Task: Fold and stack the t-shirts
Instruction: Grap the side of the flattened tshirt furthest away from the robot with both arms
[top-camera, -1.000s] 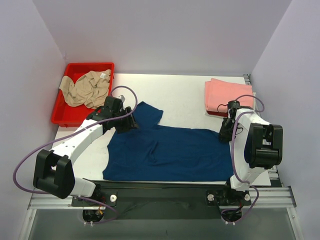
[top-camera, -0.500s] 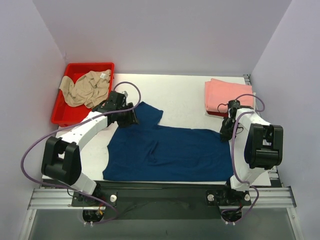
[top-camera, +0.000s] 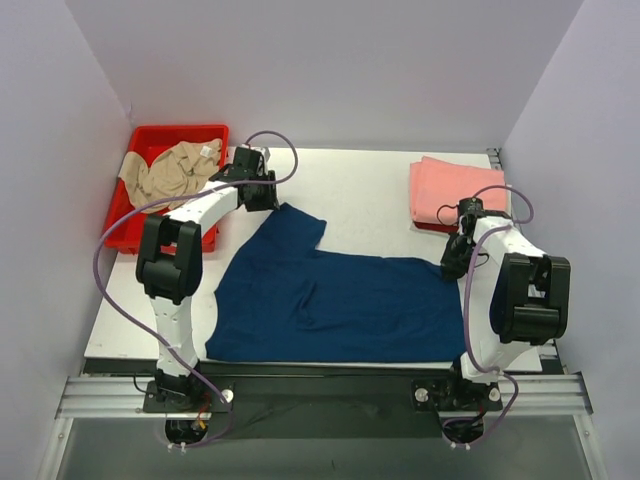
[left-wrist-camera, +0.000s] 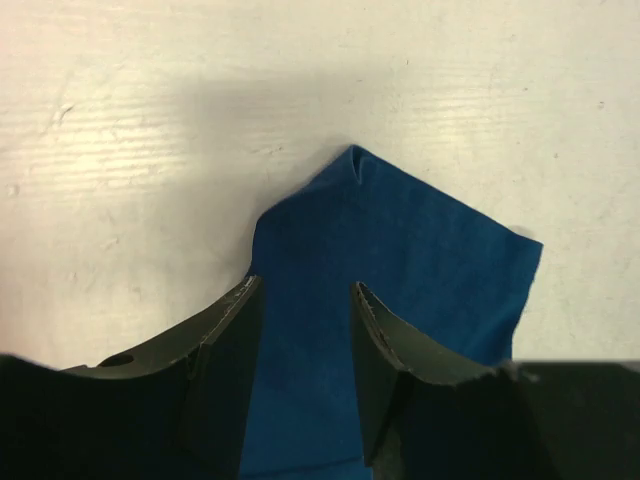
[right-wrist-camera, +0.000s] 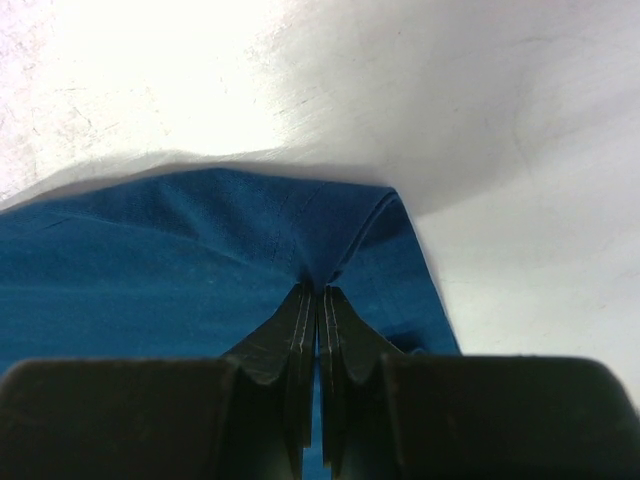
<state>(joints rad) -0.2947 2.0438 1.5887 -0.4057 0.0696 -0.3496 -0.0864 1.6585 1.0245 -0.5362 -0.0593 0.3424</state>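
Left gripper (top-camera: 258, 190) hangs with fingers spread over the sleeve tip of the navy t-shirt (top-camera: 330, 300) at 11 o'clock. Right gripper (top-camera: 452, 268) pinches the shirt's 3 o'clock corner tight. Shirt lies spread mid-table (top-camera: 370, 190). Beige tee (top-camera: 170, 175) sits in the red bin (top-camera: 125, 235) at 10, folded pink tees (top-camera: 450, 190) at 2.

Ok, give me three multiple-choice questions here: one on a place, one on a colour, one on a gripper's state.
1. Where is the beige shirt? A on the floor; B in the red bin; C on the wall.
2. What colour is the spread shirt on the table? A navy; B green; C white.
3. The right gripper is: A wide open; B out of view; C shut on the spread shirt.
B, it lies crumpled inside the bin; A, the flat cloth is dark blue; C, its fingers pinch the cloth's edge.
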